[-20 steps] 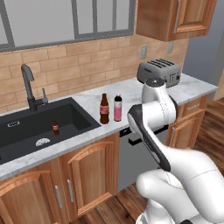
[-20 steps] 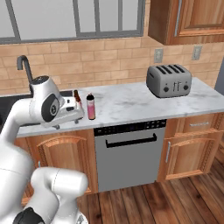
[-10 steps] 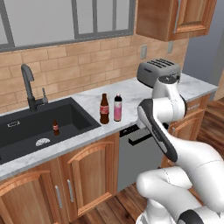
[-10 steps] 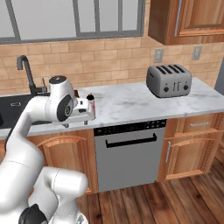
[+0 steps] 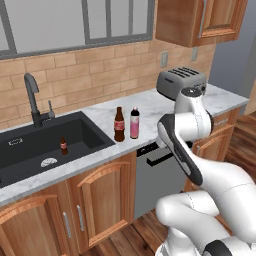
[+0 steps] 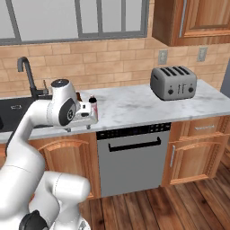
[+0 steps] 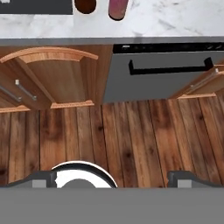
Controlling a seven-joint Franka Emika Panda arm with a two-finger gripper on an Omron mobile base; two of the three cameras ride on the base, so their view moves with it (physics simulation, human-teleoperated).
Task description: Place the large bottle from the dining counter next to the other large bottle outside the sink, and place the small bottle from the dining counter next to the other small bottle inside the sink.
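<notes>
Two large bottles on counter, standing close: brown bottle (image 5: 119,124) and pink bottle (image 5: 134,122), just right of sink (image 5: 90,131); one small bottle (image 5: 63,145) in basin, second perhaps hidden; marble counter (image 6: 134,105), toaster (image 6: 174,82), brick wall; hand view looks down on floorboards; my pincer (image 7: 112,179) spread wide, empty.
</notes>
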